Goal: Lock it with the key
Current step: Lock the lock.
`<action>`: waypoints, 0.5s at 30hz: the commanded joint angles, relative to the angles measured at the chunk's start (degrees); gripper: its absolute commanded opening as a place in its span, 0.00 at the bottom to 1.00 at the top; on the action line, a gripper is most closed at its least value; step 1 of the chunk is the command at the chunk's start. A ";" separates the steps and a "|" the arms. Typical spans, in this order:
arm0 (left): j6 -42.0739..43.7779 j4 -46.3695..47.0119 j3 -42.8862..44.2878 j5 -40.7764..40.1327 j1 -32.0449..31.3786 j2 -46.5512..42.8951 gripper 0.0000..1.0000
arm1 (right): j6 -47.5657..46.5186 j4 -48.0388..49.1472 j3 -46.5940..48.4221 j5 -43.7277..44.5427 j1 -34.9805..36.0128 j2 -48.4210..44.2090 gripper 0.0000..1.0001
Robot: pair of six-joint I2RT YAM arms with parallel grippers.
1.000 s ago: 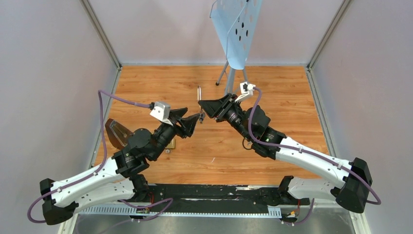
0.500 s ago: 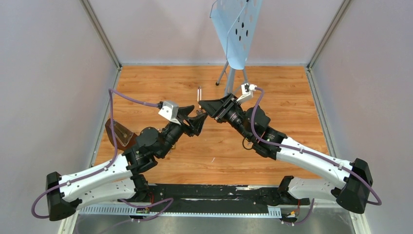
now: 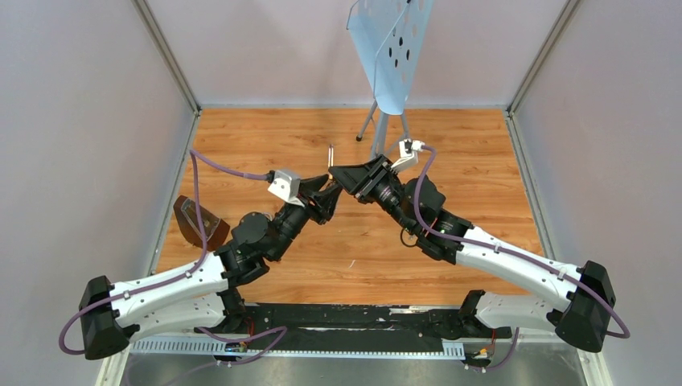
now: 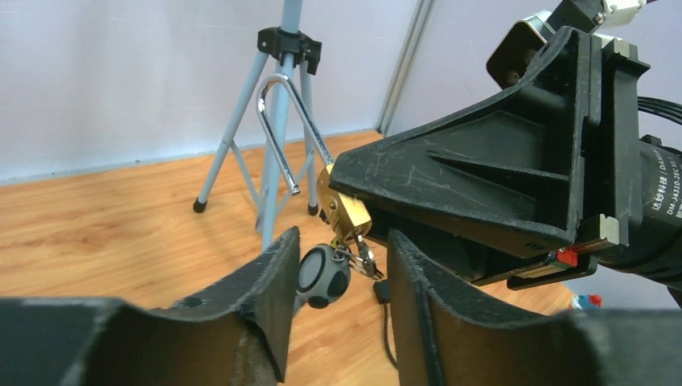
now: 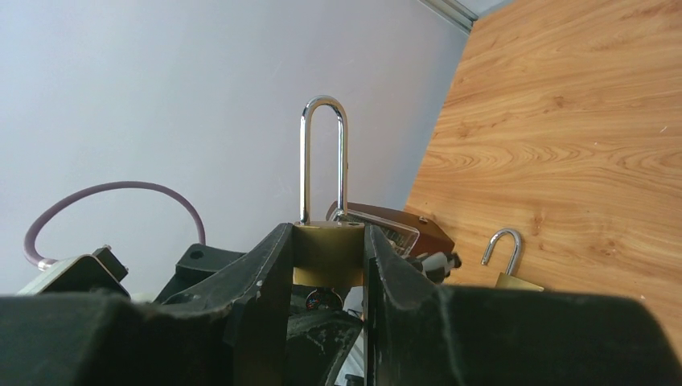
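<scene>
Padlock (image 5: 326,253) of brass, long silver shackle (image 5: 306,161) open, sits clamped in right jaws; left jaws parted.

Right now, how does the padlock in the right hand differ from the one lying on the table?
Shackle: the held padlock has a long, narrow one; the table padlock has a short, rounded one.
Pose: the held padlock is clamped by its body in the right hand, off the table; the table padlock rests on it.
Shared: brass bodies, silver shackles.
</scene>
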 commanded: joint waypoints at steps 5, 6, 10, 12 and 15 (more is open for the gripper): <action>1.28 7.09 -1.54 -2.92 -0.19 0.52 0.24 | 3.38 2.46 0.45 0.48 0.07 -0.85 0.10; 1.35 7.48 -1.74 -3.33 -0.17 0.34 0.23 | 3.74 1.98 0.50 0.53 0.09 -0.85 0.10; 1.59 9.60 -2.56 -3.37 -0.18 -0.14 0.38 | 5.08 1.18 0.42 0.44 0.07 -0.85 0.10; 1.47 10.31 -3.06 -3.67 -0.18 -0.30 0.47 | 5.61 0.88 0.48 0.46 0.07 -0.79 0.10; 1.40 12.63 -4.15 -3.97 -0.17 -0.55 0.50 | 6.36 0.09 0.71 0.62 0.07 -0.55 0.10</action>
